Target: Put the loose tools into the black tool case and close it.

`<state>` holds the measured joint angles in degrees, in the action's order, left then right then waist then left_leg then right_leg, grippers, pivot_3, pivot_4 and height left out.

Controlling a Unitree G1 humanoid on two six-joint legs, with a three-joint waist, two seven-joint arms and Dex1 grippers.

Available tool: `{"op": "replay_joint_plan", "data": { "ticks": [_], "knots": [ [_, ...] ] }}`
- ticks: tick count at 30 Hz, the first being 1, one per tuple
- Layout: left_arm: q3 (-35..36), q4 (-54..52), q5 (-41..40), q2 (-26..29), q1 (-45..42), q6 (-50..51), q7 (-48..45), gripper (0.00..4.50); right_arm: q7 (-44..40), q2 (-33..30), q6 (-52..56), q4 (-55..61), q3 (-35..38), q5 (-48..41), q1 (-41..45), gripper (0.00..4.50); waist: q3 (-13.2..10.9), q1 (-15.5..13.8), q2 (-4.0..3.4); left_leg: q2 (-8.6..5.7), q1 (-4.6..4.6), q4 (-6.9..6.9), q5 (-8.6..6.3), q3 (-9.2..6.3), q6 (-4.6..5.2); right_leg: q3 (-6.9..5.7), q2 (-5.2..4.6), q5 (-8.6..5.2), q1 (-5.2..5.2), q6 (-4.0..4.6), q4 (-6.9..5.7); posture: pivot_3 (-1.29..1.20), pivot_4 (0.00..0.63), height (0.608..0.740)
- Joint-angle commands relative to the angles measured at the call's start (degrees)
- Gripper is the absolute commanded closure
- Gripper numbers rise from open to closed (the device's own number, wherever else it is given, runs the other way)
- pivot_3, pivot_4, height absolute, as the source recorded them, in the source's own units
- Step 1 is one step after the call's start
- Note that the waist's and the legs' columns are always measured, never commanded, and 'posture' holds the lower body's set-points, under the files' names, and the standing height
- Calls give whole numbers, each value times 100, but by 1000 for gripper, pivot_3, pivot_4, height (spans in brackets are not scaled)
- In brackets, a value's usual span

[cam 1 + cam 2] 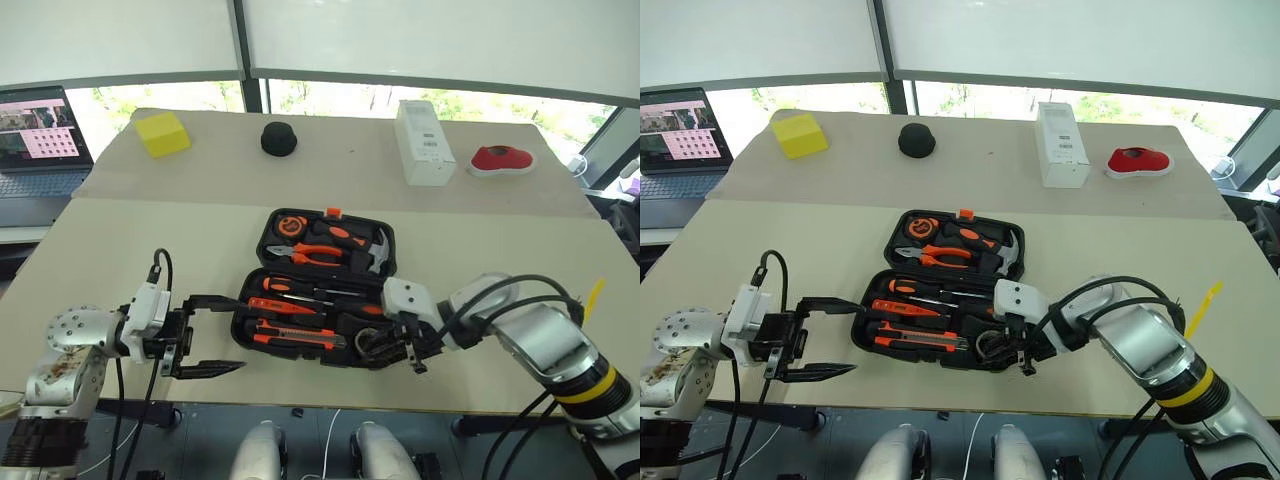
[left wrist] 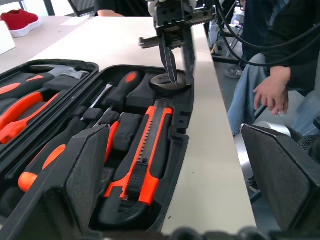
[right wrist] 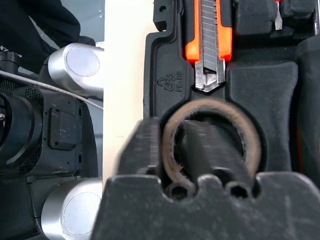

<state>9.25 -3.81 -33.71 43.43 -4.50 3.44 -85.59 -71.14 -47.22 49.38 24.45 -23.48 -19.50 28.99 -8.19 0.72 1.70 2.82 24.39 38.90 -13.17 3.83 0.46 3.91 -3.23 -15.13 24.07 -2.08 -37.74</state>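
One item remaining: tape roll (image 2: 167,82) being seated in case (image 1: 262,338) corner slot by right fingers (image 2: 178,61), one inside its ring, releasing. Left fingers (image 1: 214,334) waiting wide beside case. Next, presumably: withdrawing, then closing lid.

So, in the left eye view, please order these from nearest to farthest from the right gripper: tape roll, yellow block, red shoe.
1. tape roll: in the near right corner of the case, at the right gripper.
2. red shoe: far right of the table.
3. yellow block: far left corner, clearly farthest.
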Motion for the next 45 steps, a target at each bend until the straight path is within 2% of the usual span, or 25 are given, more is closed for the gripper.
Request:
{"op": "replay_joint_plan", "data": {
  "ticks": [1, 5, 7, 8, 10, 11, 13, 15, 16, 18, 19, 23, 28, 30, 37, 42, 45],
  "knots": [
    [246, -71, 65, 129, -33, 142, 413, 0, -622, -198, -280, 171, 653, -725, 88, 1942, -1, -1, 2, 0, 0, 0, 0, 0, 0, 0, 0, 0, 0, 0, 0, 0, 150, 740],
    [409, -25, -146, 173, -31, 524, 700, 0, -861, -446, -354, -74, 1182, -1096, 31, 1942, -3, -7, 5, 0, -1, 1, 0, -9, 0, -1, -1, 0, -4, 0, 1, 0, 150, 740],
    [556, 206, -132, 143, -189, 794, 1154, 524, -798, -444, -578, -464, 1551, -1137, -84, 1823, -4, -4, 9, 1, -3, 0, 0, -9, 0, -1, -1, 0, -4, 0, 1, 0, 150, 740],
    [599, 332, -65, 130, -259, 863, 1348, 744, -713, -374, -801, -672, 1716, -1099, -151, 2106, -4, -7, 10, 1, -4, 1, 0, -10, 0, -1, -1, 0, -4, 0, -1, 0, 150, 740],
    [618, 632, 209, 49, -451, 876, 1838, 1483, -407, -152, -1295, -1144, 1978, -926, -270, 2457, -2, -6, 13, -1, -5, 1, 0, -10, 0, -1, 0, 0, -5, 0, -3, 0, 150, 740],
    [539, 847, 441, 4, -610, 829, 2117, 1955, -176, -52, -1900, -1531, 2024, -587, -347, 2847, -2, -5, 17, -1, -9, -1, 0, -10, 0, -1, 0, 0, -9, 0, -2, 0, 150, 740],
    [296, 1208, 889, -87, -939, 807, 2590, 2512, 267, 124, -2886, -2152, 2016, 27, -451, 3441, -2, -15, 21, -2, -7, -1, 0, -5, 0, -1, 0, 0, -8, 0, -1, 0, 150, 740],
    [39, 1458, 1204, -166, -1200, 876, 2823, 3281, 565, 331, -3305, -2503, 1980, 286, -476, 4219, -3, -29, 23, -8, -6, 3, 2, 12, -2, -5, 0, 1, -11, -2, -2, 0, 150, 740],
    [-105, 1587, 1357, -222, -1323, 875, 2899, 3572, 716, 435, -3553, -2692, 1927, 453, -468, 4457, -3, -25, 23, -10, -4, 3, 2, 17, -2, -4, -3, 1, -9, -2, -3, 0, 150, 740],
    [-349, 1774, 1567, -348, -1530, 842, 2957, 4348, 936, 563, -3886, -2973, 1786, 782, -469, 4500, -3, -16, 23, -10, 2, 2, 2, 22, -2, 0, -3, 2, -2, -3, -6, 0, 150, 740],
    [-464, 1855, 1671, -408, -1622, 812, 2961, 4472, 1051, 620, -3952, -3081, 1728, 925, -469, 4500, -3, -14, 23, -10, 5, 1, 2, 22, -2, 0, -3, 2, 2, -3, -6, 0, 150, 740],
    [-702, 2099, 1824, -717, -1973, 723, 3008, 4472, 1507, 907, -4038, -3320, 1637, 1240, -456, 4500, -4, -8, 24, -10, 5, 2, 3, 22, -4, 0, -1, 2, 3, -2, -12, 0, 150, 740],
    [-1125, 2258, 2094, -806, -2137, 588, 2731, 4472, 1495, 1075, -4024, -3245, 1612, 1195, -417, 4500, -4, 11, 24, -9, 3, 0, 3, 21, -5, 2, 2, 2, 4, -2, -17, 0, 150, 740],
    [-1210, 2046, 1965, -834, -2064, 766, 2514, 4472, 1439, 1052, -4063, -3291, 1611, 1198, -408, 4500, -4, 6, 24, -10, 3, 0, 3, 22, -5, 2, 1, 2, 2, -2, -16, 0, 150, 740],
    [-1236, 1488, 1813, -874, -1731, 973, 2278, 4472, 1318, 930, -4235, -3645, 1716, 1216, -271, 4500, -4, -15, 24, -13, 3, 3, 3, 22, -4, 2, -4, 2, -1, -3, -14, 0, 150, 740],
    [-882, 1466, 1703, -884, -1665, 1333, 2604, 4472, 1291, 824, -3987, -3624, 1721, 1202, -291, 4500, -4, -11, 24, -12, 3, 3, 3, 21, -4, 2, -3, 2, -1, -3, -15, 0, 150, 740],
    [-709, 1239, 1706, -677, -1610, 1729, 2842, 3816, 1525, 700, -3279, -3436, 2016, 1043, -230, 3737, -4, 1, 24, -10, 3, 2, 3, 18, -4, 2, -2, 2, 0, -3, -17, 0, 150, 740]
  ]
}}
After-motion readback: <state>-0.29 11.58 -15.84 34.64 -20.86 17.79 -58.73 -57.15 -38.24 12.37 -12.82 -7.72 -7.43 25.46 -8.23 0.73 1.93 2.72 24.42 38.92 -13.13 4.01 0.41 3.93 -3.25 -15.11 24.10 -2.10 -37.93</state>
